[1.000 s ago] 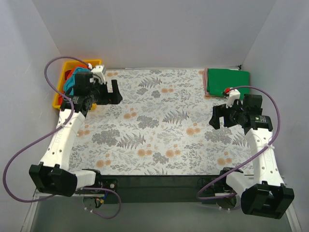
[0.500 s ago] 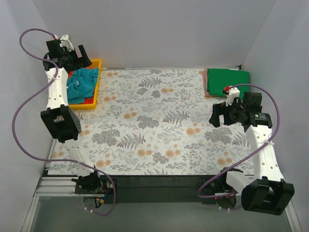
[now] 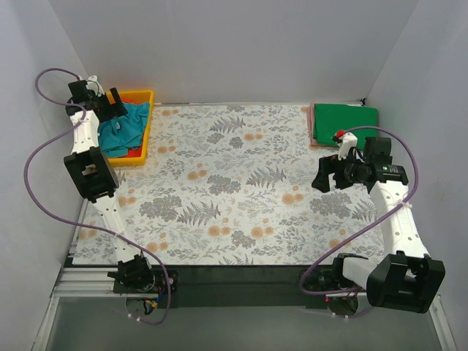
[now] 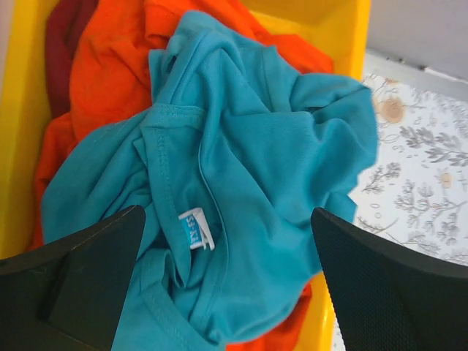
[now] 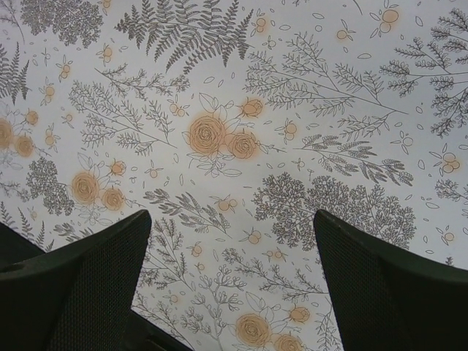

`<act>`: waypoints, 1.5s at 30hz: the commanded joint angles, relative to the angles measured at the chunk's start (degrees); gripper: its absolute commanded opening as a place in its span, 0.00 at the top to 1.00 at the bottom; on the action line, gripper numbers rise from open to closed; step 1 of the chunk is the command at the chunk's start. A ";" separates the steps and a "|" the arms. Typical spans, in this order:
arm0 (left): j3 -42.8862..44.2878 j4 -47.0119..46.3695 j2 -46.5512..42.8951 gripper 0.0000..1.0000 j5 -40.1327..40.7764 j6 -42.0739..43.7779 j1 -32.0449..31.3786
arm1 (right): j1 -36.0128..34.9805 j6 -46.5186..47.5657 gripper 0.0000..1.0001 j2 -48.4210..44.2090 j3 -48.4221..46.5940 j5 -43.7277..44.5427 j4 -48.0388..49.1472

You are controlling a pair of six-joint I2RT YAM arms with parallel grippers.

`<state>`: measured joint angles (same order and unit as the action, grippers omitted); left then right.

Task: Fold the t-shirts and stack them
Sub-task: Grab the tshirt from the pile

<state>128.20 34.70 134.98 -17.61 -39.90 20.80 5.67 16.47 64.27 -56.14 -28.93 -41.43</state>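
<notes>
L arm (image 3: 91,175) is stretching up from its base at the near-left edge, elbow lifted high, forearm reaching to the far-left corner. L gripper (image 3: 110,108) is hanging over the far-left end of the yellow bin (image 3: 143,95), pointing down into it. Wrist view: L gripper (image 4: 227,213) is standing w/ both fingers (image 4: 88,278) spread wide, gripping nothing, no contact w/ cloth showing.

Teal t-shirt (image 4: 256,146) is lying crumpled right below & between those fingers, neck label facing up, spilling toward the bin's right wall. It's sitting on top of the orange-red t-shirt (image 4: 110,66), which is showing at the far-left part of the bin & peeking out under the teal near edge. A dark-red cloth (image 4: 66,29) is tucking into the far-left corner. From above, teal t-shirt (image 3: 121,130) is filling most of the bin.

R arm (image 3: 398,219) is rising from the near-right base, forearm running away from the base, wrist bending left toward the middle. R gripper (image 3: 323,178) is hovering above the floral sheet (image 3: 241,183), fingers wide apart, empty; its wrist cam is showing only floral print betw. the fingers (image 5: 80,278).

Green t-shirt (image 3: 345,121) is lying folded flat at the sheet's far-right corner, beyond the R gripper & apart from it, w/ a pinkish edge showing along its left side.
</notes>
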 commanded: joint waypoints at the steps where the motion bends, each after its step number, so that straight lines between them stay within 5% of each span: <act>1: 3.89 -1.83 1.86 0.03 0.38 1.67 -0.41 | 0.39 0.41 0.02 1.03 0.06 -1.75 1.35; 12: -6.82 -2.53 -1.38 0.23 -6.65 1.23 -0.41 | 0.39 0.49 0.02 2.44 0.24 -1.13 1.26; 24: -8.59 -4.29 -12.10 0.75 -5.86 -0.09 -0.49 | 0.39 0.49 0.02 -0.55 1.38 -1.48 1.35; 28: -6.48 -3.68 -13.77 1.00 -6.39 -0.35 -0.49 | 0.39 0.49 0.02 -1.60 1.65 -1.48 1.35; 38: 3.63 -1.74 -15.53 1.00 -9.55 -2.98 -0.49 | 0.48 0.49 0.02 -2.66 1.91 -1.13 1.61; 45: 8.56 -2.35 -21.67 1.00 -19.04 -5.81 -3.99 | 0.66 0.32 0.02 -2.83 1.65 -1.31 1.62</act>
<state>133.12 33.19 123.46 -30.48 -44.47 20.01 6.00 16.67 62.92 -54.48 -29.12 -41.41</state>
